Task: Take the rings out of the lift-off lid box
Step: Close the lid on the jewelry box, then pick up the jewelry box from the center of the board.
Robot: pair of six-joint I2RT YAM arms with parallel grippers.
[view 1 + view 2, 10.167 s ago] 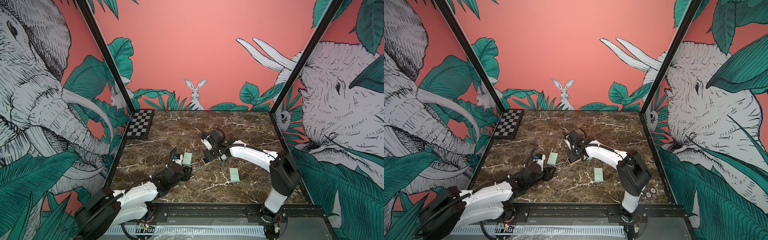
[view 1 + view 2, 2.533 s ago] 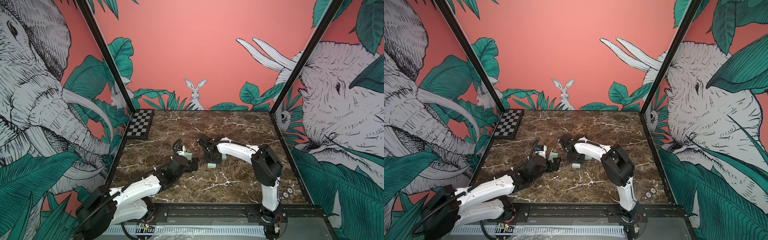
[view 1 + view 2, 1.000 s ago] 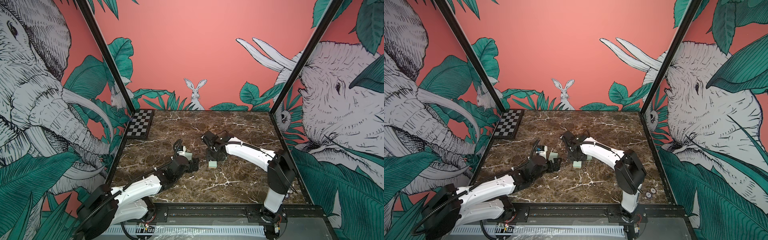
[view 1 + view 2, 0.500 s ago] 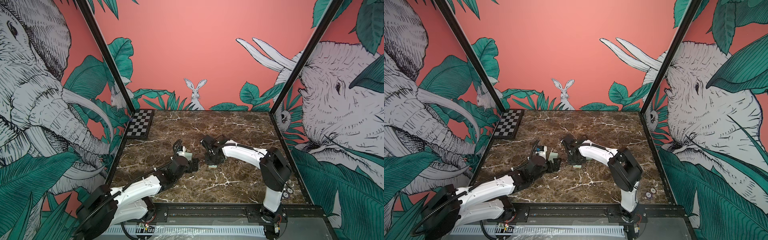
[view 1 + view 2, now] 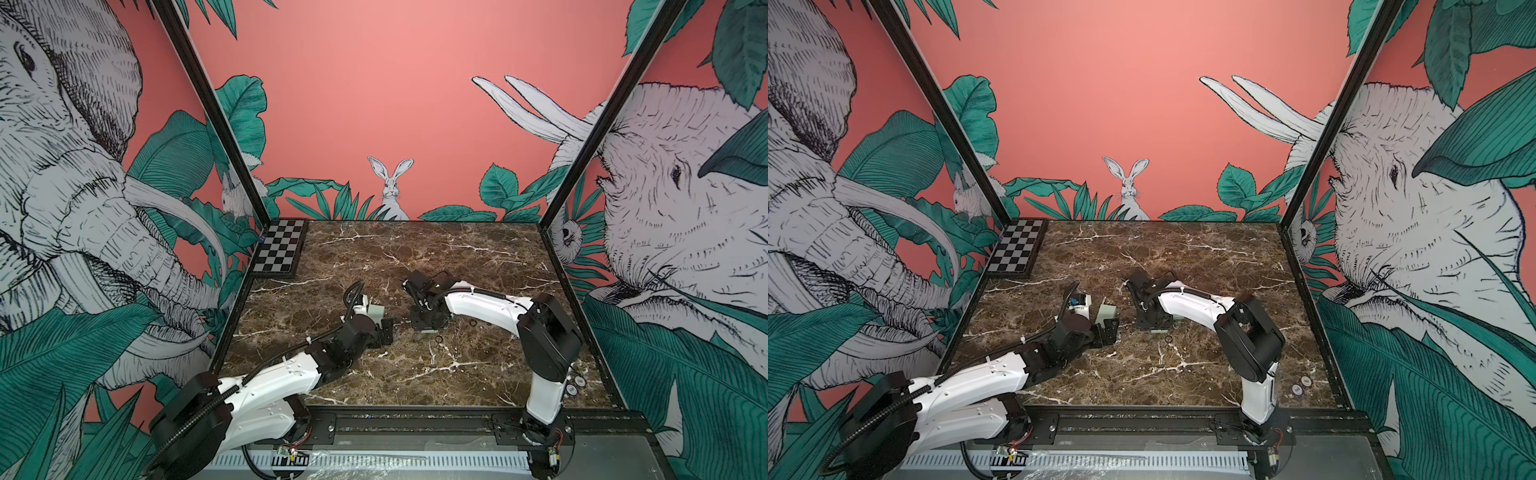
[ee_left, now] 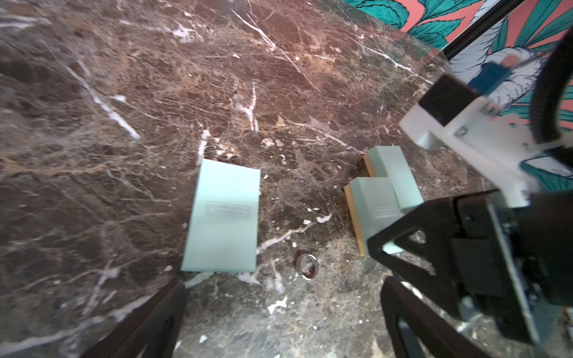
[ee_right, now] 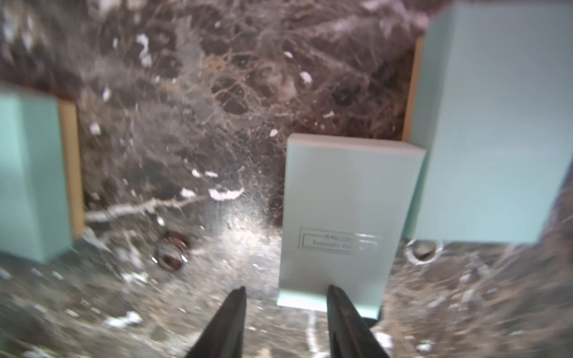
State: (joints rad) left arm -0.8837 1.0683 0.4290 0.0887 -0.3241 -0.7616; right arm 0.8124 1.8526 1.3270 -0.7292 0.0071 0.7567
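**Right gripper lowered over the lid, with rings already out on the counter**

The right gripper (image 7: 286, 294) has been brought down low over the mint lid (image 7: 350, 201), which lay partly uncovered in front of it a second ago. Its jaws are seen parted with only the counter (image 5: 415, 249) between them; one fingertip overlaps the lid's near edge and nothing is pinched. The left gripper (image 6: 282, 288) is spread wide and empty close by, beside a mint box part (image 5: 376, 311). At least three rings (image 7: 170, 254) are seen loose on the bare stone near the middle of the counter. One is just in front of the lid toward the front edge, another a little toward the right edge, and one between the lid and the box part on the left. Whether more rings are left inside any box cannot be told. If none are, the task is judged nearly done.
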